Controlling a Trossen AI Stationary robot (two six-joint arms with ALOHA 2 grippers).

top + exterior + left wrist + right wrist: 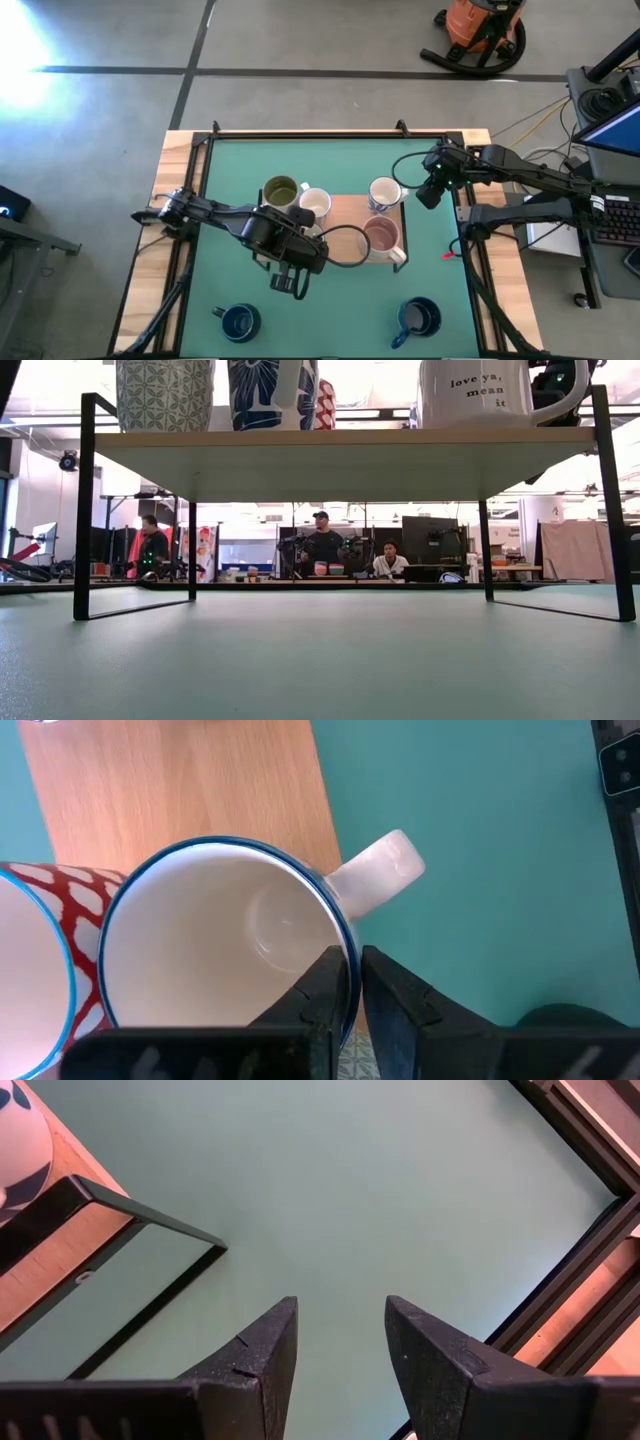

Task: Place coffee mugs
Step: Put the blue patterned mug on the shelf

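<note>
A white mug with a blue rim (225, 935) stands upright on the wooden shelf (345, 215) at the middle of the green counter (440, 285), its handle jutting past the shelf's edge; the left pincer (352, 1005) pinches its rim, one finger inside and one outside, the fingers drawn narrow around the wall; just beside it sits a red-and-white patterned mug (45, 950). From above, the shelf also carries an olive-green-lined mug (280, 190) and a cream mug (314, 203) toward its left end, a blue-patterned white mug (384, 193) near the far right corner and a pinkish mug (382, 238) at the near right. Two dark navy mugs (238, 321) (419, 317) rest on the counter near its front edge, well apart. The right pincer (340, 1345) hangs over bare counter near the far right corner, fingers partly open, holding nothing. Past the counter, people sit at desks in the room behind.
</note>
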